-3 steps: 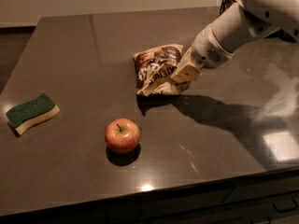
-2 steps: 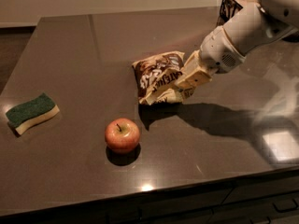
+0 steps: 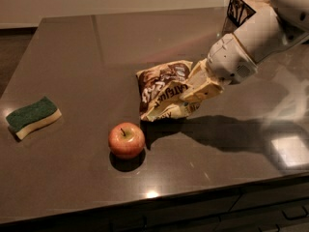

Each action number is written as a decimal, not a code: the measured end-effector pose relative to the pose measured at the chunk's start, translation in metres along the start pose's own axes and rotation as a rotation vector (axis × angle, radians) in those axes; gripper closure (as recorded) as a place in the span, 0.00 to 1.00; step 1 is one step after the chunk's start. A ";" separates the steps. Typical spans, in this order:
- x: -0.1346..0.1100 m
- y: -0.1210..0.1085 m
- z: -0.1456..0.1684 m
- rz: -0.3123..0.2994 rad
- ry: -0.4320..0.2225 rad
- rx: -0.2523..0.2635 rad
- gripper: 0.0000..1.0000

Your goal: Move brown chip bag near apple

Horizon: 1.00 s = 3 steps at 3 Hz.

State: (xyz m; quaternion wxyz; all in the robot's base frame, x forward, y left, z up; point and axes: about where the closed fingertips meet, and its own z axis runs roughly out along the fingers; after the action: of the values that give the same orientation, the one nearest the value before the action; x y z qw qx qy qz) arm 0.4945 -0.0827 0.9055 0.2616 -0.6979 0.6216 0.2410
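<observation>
The brown chip bag [image 3: 161, 91] is dark brown with white lettering and pale tan edges. It is tilted and lifted a little off the dark counter [image 3: 87, 47], casting a shadow below it. My gripper [image 3: 195, 92] comes in from the upper right and is shut on the bag's right side. The apple [image 3: 126, 140], red-orange with a short stem, sits on the counter below and left of the bag, a short gap away.
A green-and-cream sponge [image 3: 32, 117] lies near the counter's left edge. A wire basket [image 3: 244, 6] stands at the back right behind my arm. The counter's front edge runs just below the apple, with drawers [image 3: 270, 211] underneath.
My gripper has carried the bag toward the front, closer to the apple. The apple and sponge have not moved.
</observation>
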 end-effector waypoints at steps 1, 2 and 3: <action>-0.004 0.011 0.010 -0.009 -0.023 -0.031 0.83; -0.005 0.010 0.012 -0.011 -0.023 -0.030 0.59; -0.006 0.009 0.013 -0.013 -0.024 -0.030 0.36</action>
State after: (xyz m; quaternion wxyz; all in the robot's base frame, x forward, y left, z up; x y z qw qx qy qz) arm 0.4843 -0.0702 0.8995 0.2601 -0.7027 0.6103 0.2568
